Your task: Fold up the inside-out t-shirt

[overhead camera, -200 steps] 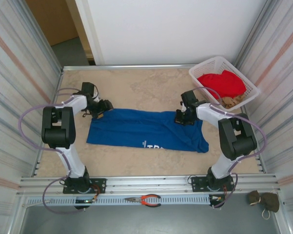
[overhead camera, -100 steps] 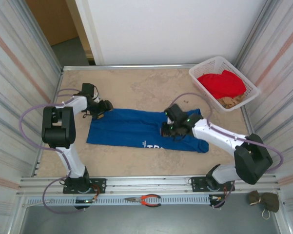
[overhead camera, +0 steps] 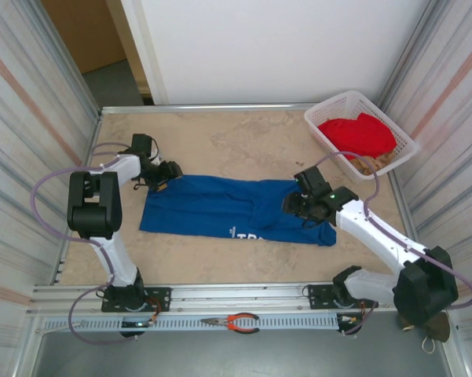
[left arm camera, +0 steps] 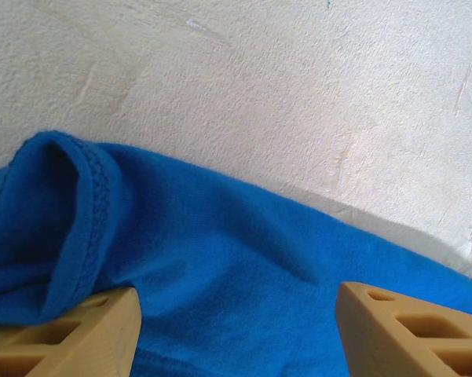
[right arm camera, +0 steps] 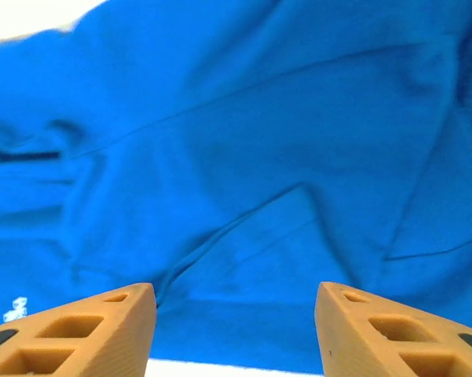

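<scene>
You are looking down on a sandy-coloured table (overhead camera: 220,133) with two white and black arms bolted at its near edge. The inside-out t-shirt (overhead camera: 212,206), royal blue, lies on the middle of the table as a long rumpled band running left to right, with a scrap of white lettering (overhead camera: 243,233) at its near edge. Your left gripper (overhead camera: 166,176) sits low at the shirt's far left corner. In the left wrist view its tan fingers (left arm camera: 71,334) stand wide apart with blue cloth lying between them, and a stitched hem is rolled over just beside the left finger, so this claw is open and pinches nothing. Your right gripper (overhead camera: 296,206) is over the right part of the shirt, the arm reaching in from the right side. In the right wrist view its tan fingertips (right arm camera: 393,330) are spread apart above creased blue fabric, so this claw is open too, with nothing held. At the far right corner a white basket (overhead camera: 405,146) holds a red garment (overhead camera: 357,133) and a bit of tan cloth (overhead camera: 371,165). Red-handled pliers (overhead camera: 234,321) lie on the metal rail in front of the arm bases.
</scene>
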Robot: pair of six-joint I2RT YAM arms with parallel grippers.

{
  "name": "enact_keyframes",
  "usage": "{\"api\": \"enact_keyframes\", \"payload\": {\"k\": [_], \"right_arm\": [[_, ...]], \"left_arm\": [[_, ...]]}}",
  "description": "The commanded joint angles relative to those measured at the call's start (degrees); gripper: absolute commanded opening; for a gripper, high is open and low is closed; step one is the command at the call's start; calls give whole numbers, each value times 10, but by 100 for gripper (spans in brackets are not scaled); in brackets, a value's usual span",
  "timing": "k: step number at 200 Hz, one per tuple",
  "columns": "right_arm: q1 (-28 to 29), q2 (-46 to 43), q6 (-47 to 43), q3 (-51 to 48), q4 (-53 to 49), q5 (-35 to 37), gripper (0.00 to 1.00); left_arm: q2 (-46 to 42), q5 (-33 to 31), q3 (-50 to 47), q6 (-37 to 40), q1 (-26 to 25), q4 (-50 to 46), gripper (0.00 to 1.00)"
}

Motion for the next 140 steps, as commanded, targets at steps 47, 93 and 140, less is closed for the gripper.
{"api": "enact_keyframes", "payload": {"k": [47, 93, 140], "right_arm": [[-45, 139, -65, -14, 74, -51, 50], [-45, 161, -70, -19, 83, -76, 3], [-43, 28, -52, -54, 16, -69, 0]], "left_arm": [[-1, 9, 0, 5, 0, -2, 67], [7, 9, -5, 4, -1, 2, 66], [8, 14, -9, 1, -1, 11, 67]]}}
